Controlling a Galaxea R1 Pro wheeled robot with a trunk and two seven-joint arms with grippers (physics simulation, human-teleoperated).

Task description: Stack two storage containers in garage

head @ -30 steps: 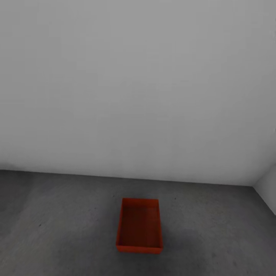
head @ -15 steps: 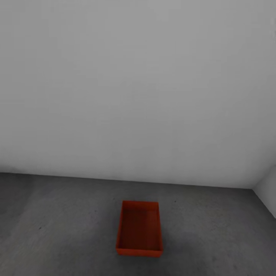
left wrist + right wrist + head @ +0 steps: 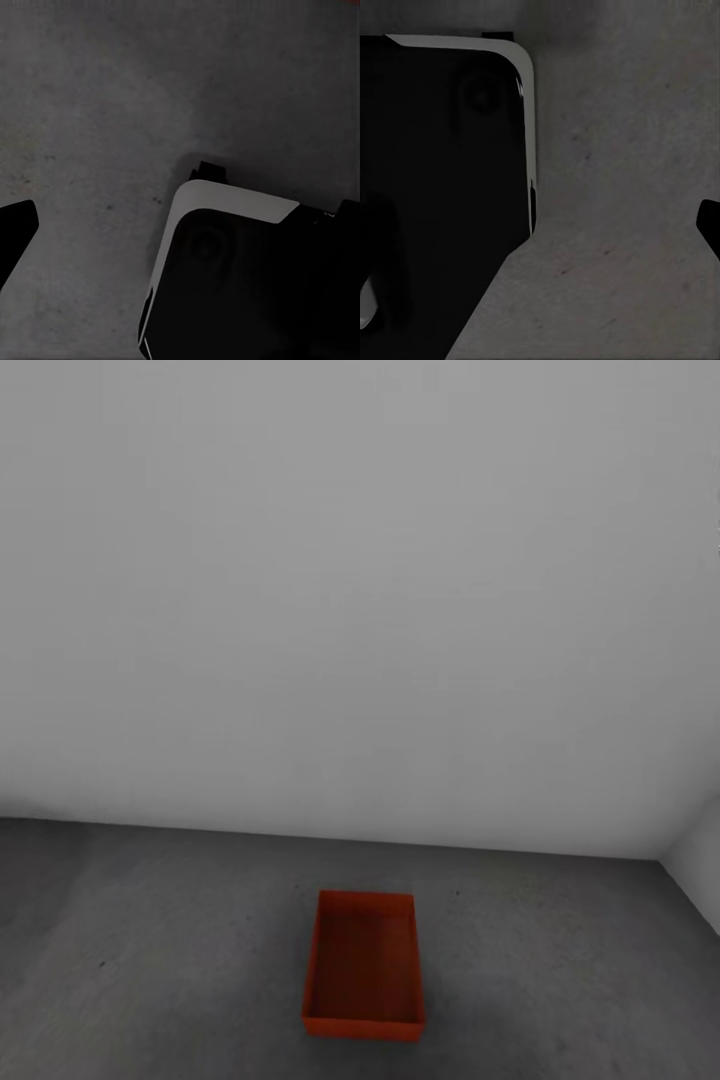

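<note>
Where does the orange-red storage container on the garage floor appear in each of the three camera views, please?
Head view: the storage container sits low and near the centre, open side up, on the concrete floor, apart from the grey wall.
Left wrist view: I cannot make out the container; speckled floor and a dark robot part.
Right wrist view: likewise no container that I can make out, just floor and a dark robot part.
Shared landmark: the dark grey concrete floor.

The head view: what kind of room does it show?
Probably a garage: dark grey speckled concrete floor, plain pale grey wall, and one orange-red open-top rectangular bin standing on the floor.
</note>
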